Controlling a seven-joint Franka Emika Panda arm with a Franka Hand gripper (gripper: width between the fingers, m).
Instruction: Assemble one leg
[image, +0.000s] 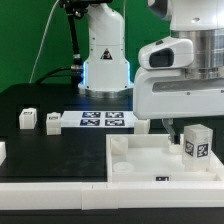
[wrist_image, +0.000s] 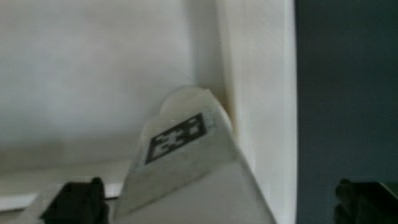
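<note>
On the black matte table (image: 60, 150), a tagged leg stands under the gripper at the tabletop piece's corner.

From the exterior view's left: two small white plastic blocks (image: 27, 120) (image: 52, 122) sit apart on the table, then the flat marker board (image: 98, 121) with its two rows of printed squares, then the large white square tabletop piece (image: 150, 162) with raised rims and corner sockets. At its near right corner the leg (image: 196, 142), a smooth white cuboid bearing a black-and-white tag, stands roughly upright beneath the gripper (image: 180, 128). The wrist view shows the leg (wrist_image: 187, 165) between both dark fingertips (wrist_image: 77, 198), which stand wide apart, not touching it.
</note>
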